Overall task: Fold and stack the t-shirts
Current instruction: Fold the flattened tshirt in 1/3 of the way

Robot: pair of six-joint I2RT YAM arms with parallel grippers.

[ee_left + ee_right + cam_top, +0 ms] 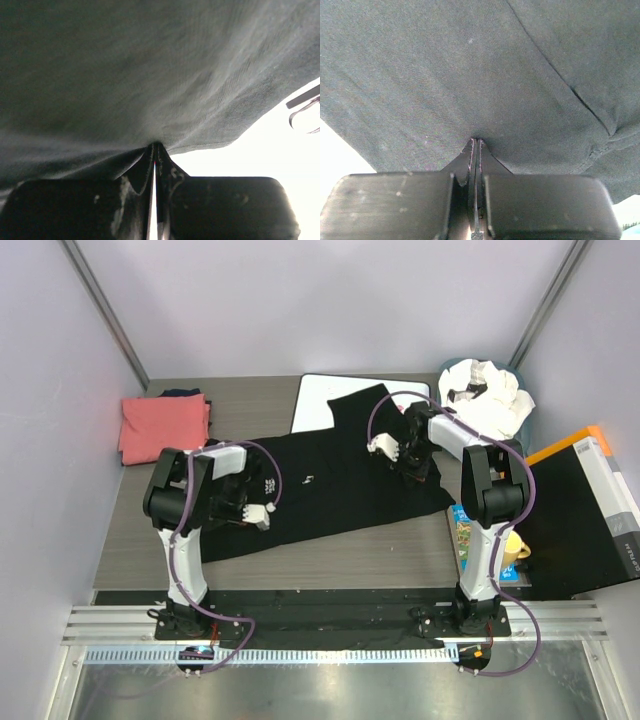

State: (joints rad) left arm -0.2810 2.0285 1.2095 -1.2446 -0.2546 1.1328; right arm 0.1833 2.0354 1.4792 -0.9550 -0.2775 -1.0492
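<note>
Top view: black t-shirt (330, 480) spread mid-frame on table (130, 530); left pincer (250, 512), right pincer (395, 452) at opposite ends. Coral t-shirt (160, 425) upper left. No legible writing.

Left wrist: pincer (155, 150) pressed together, pinching shirt edge.

Right wrist: pincer (476, 145) likewise pinching cloth. Risk: thin bite slips under uneven pull, skewing fold.

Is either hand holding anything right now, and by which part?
Both hold the black t-shirt: the left hand pinches cloth at an edge on its left part, the right hand pinches a fold on its right part, beside a seam.
</note>
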